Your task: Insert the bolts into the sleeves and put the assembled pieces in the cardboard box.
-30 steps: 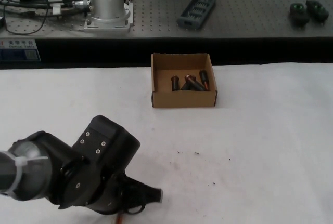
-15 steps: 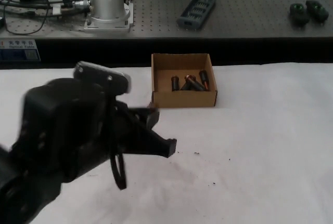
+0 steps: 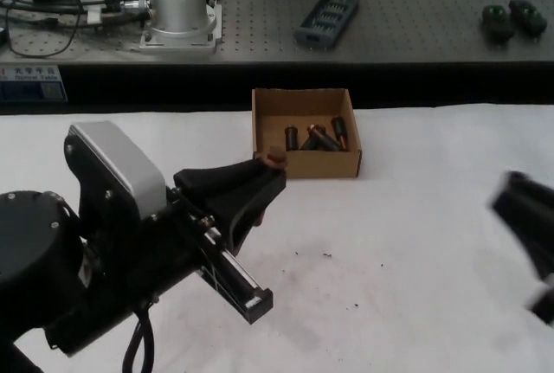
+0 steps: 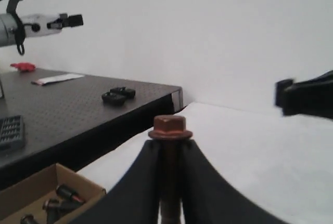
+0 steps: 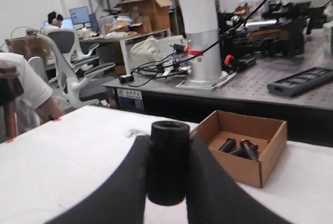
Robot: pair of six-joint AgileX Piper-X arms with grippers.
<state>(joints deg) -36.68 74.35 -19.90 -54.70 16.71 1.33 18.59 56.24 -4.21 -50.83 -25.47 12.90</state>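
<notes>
Left arm has swung up from low at the near-left. The left gripper (image 3: 273,168) now sits just in front of the open brown cardboard box (image 3: 305,166), at its front-left corner. It is clamped on a copper-coloured hex-head metal bolt (image 4: 167,128), head clear of the fingertips. Right arm has come in, well right of the box. The right gripper (image 5: 167,148) pinches a black hollow cylindrical sleeve (image 5: 167,164), open bore showing. Dark assembled pieces (image 3: 315,138) lie inside the box.
</notes>
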